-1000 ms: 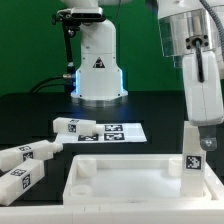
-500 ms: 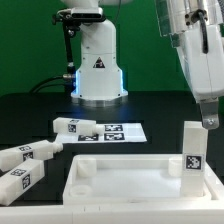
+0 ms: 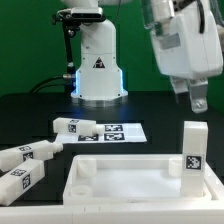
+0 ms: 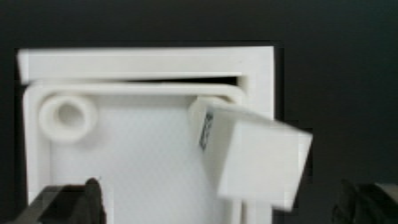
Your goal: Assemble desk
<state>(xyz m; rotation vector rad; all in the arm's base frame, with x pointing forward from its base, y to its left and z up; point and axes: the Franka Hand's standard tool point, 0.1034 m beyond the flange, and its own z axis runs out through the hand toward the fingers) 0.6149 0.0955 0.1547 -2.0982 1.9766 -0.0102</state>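
The white desk tabletop (image 3: 120,161) lies rim-up at the front of the table. One white tagged leg (image 3: 192,150) stands upright in its corner on the exterior view's right. My gripper (image 3: 192,98) hangs above that leg, clear of it, open and empty. In the wrist view the tabletop (image 4: 143,70) and the upright leg (image 4: 260,150) lie below my gripper (image 4: 217,205), and the dark fingertips (image 4: 71,202) stand wide apart at both sides. A round leg socket (image 4: 68,118) shows in another corner.
Three loose tagged legs (image 3: 75,126), (image 3: 30,153), (image 3: 18,180) lie on the black table at the exterior view's left. The marker board (image 3: 118,131) lies behind the tabletop. The white robot base (image 3: 98,70) stands at the back.
My gripper has let go of the upright leg, risen, and swung up and toward the exterior view's left. The leg stays standing in the tabletop corner.
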